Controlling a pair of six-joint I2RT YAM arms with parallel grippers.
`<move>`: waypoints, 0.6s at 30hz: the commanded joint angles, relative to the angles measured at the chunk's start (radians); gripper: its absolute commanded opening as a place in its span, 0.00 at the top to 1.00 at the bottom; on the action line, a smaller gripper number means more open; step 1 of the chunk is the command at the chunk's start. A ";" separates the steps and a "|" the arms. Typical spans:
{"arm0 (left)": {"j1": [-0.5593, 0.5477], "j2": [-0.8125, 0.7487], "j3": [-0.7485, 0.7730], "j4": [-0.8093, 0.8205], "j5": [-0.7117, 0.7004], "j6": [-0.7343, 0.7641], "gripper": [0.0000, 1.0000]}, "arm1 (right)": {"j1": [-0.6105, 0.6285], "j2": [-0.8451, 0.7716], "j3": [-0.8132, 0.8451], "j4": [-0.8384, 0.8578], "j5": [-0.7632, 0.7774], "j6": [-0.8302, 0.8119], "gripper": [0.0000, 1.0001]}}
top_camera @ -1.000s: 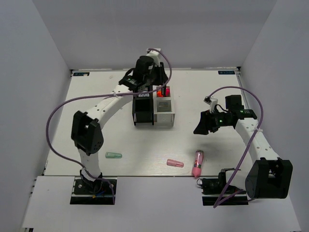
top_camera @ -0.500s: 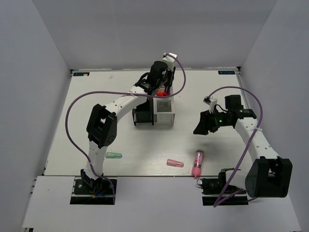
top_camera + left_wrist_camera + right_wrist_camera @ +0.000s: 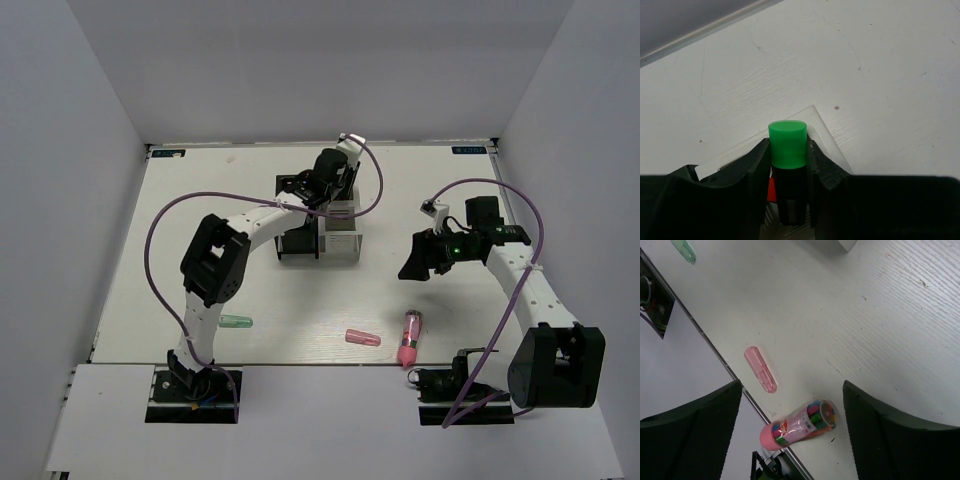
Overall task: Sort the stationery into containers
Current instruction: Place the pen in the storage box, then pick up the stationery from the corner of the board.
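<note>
My left jaws are clamped on the green-capped highlighter (image 3: 787,145). The fingers (image 3: 757,170) press its black body from both sides, and the green cap stands out past the tips. I hold it above the far end of the white-grey box (image 3: 342,238). This box stands on the bench (image 3: 180,250) and touches the black box (image 3: 296,242) on its left. In the left wrist view a pale corner of the box lies under the highlighter. A small red-orange thing (image 3: 771,189) shows just beside the highlighter's body; what it is I cannot tell.

My right jaws are wide apart, with nothing between them. They hang above the bench on the right side, well apart from the two boxes. Under them lies the pink-clear tube (image 3: 799,425), with coloured pieces inside, and near it the pink capsule (image 3: 760,369). The pale green capsule (image 3: 235,322) lies alone farther to the left, near the base of my left arm.
</note>
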 commanded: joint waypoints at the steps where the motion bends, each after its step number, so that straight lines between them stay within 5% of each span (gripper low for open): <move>1: -0.003 -0.084 -0.011 0.028 -0.020 0.003 0.64 | -0.003 -0.007 0.035 -0.021 -0.026 -0.027 0.15; 2: 0.000 -0.085 -0.011 0.027 -0.019 -0.001 0.45 | -0.001 -0.006 0.033 -0.026 -0.028 -0.029 0.10; 4: -0.003 -0.096 -0.010 0.023 -0.022 -0.008 0.29 | -0.003 -0.012 0.035 -0.024 -0.032 -0.034 0.10; 5: -0.003 -0.099 -0.008 0.023 -0.020 -0.009 0.20 | -0.001 -0.015 0.035 -0.032 -0.038 -0.035 0.18; 8: -0.002 -0.124 0.008 0.022 -0.017 -0.011 0.18 | 0.000 -0.010 0.041 -0.046 -0.061 -0.046 0.61; 9: -0.003 -0.143 0.018 0.020 -0.014 -0.014 0.18 | -0.003 -0.007 0.044 -0.053 -0.066 -0.055 0.86; 10: -0.006 -0.151 0.022 0.020 -0.014 -0.017 0.22 | -0.001 -0.009 0.045 -0.061 -0.069 -0.060 0.94; 11: -0.010 -0.174 0.028 -0.007 -0.010 -0.018 0.39 | -0.003 -0.004 0.045 -0.067 -0.069 -0.063 1.00; 13: -0.014 -0.237 0.022 -0.018 -0.010 -0.035 0.75 | -0.003 -0.001 0.048 -0.088 -0.069 -0.089 1.00; 14: -0.020 -0.260 -0.005 -0.030 -0.008 -0.049 0.88 | -0.001 0.005 0.057 -0.096 -0.055 -0.093 0.92; 15: -0.029 -0.288 -0.019 -0.039 0.010 -0.054 1.00 | -0.001 0.013 0.062 -0.131 -0.045 -0.109 0.52; 16: -0.039 -0.376 -0.057 -0.094 0.018 -0.064 1.00 | 0.002 0.023 0.071 -0.147 -0.035 -0.127 0.40; 18: -0.066 -0.449 -0.126 -0.233 0.007 -0.080 1.00 | 0.007 0.042 0.093 -0.200 0.060 -0.146 0.37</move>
